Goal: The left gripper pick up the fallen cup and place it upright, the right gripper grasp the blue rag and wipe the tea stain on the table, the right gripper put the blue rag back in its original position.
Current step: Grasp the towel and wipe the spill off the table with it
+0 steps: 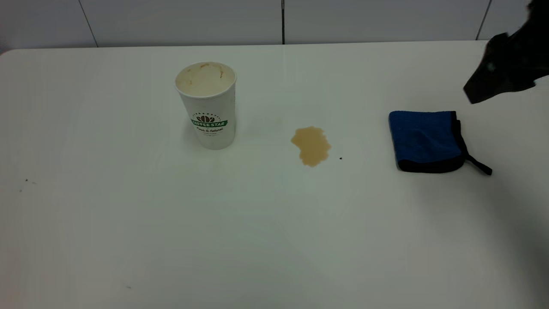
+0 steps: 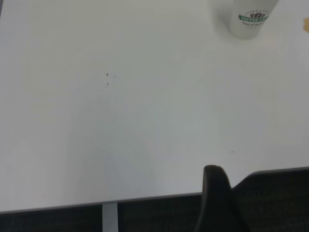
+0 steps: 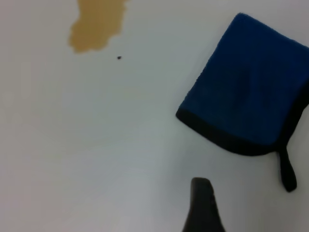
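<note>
**Exterior view: cup up, rag next**

Exterior view: cup (image 1: 206, 105) upright on the bench (image 1: 128, 223); tea stain (image 1: 311, 146) between it and the blue rag (image 1: 424, 140); right pincer (image 1: 504, 73) hovers above the rag.

Left wrist view: left pincer (image 2: 219, 200) parked at the bench edge.

Right wrist view: rag looks soft, light; pinch its black-edged fold.

Both pincers are open.

The right gripper (image 1: 506, 73) is seen as a matte black, angular, tapering mass. A rounded black fingertip (image 3: 200, 193) is shown.
</note>
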